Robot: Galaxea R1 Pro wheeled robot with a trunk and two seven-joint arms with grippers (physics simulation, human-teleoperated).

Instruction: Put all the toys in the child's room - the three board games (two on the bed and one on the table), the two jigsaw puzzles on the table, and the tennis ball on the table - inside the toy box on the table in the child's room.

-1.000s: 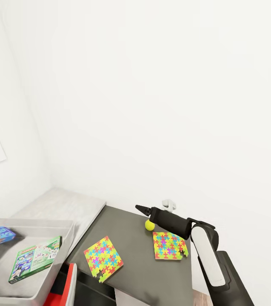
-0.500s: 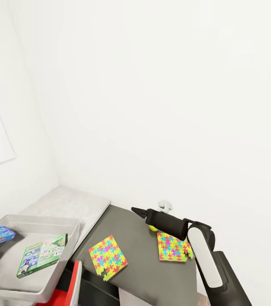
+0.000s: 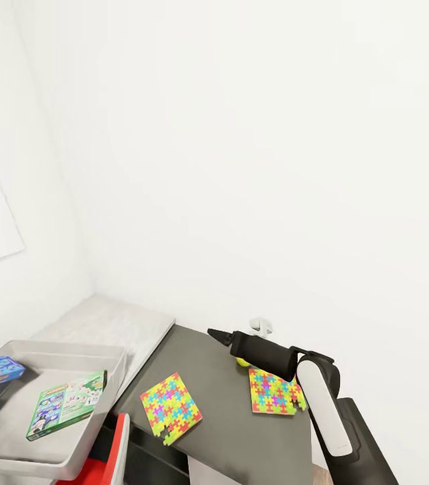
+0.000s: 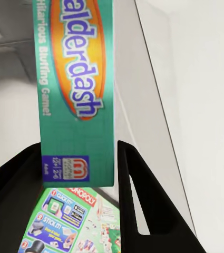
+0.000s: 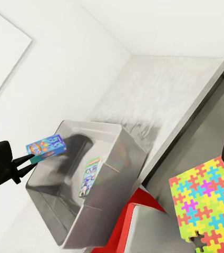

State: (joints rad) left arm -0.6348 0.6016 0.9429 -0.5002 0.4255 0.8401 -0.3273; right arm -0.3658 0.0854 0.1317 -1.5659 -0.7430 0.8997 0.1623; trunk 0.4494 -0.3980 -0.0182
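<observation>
Grey bin [image 3: 116, 357] sat at our left with one green game [image 3: 66, 404] already flat on its floor, and our left gripper [image 5: 18, 164] held a second game [image 4: 77, 89], the teal one, pinched between its two fingers above the open bin. Its jaws were closed on the box near one end, so most of the box hung out beyond the fingers. We judged that grip the main risk: a long flat box held at one end could swing or slip, and if let go too high or too near the rim it might land on edge against the sloping wall or tip out.

Our right gripper [image 3: 217, 333] reached over the dark table [image 3: 241, 431] with its tips past the ball [image 3: 242, 362], which the arm half hid; we could not tell whether those jaws were open. The ball lay just beside the right-hand puzzle [image 3: 275, 393], the other puzzle [image 3: 170, 408] nearer the bin. A careless sweep of that forearm could nudge the ball into a roll off the table edge, or push the thin sheet askew.
</observation>
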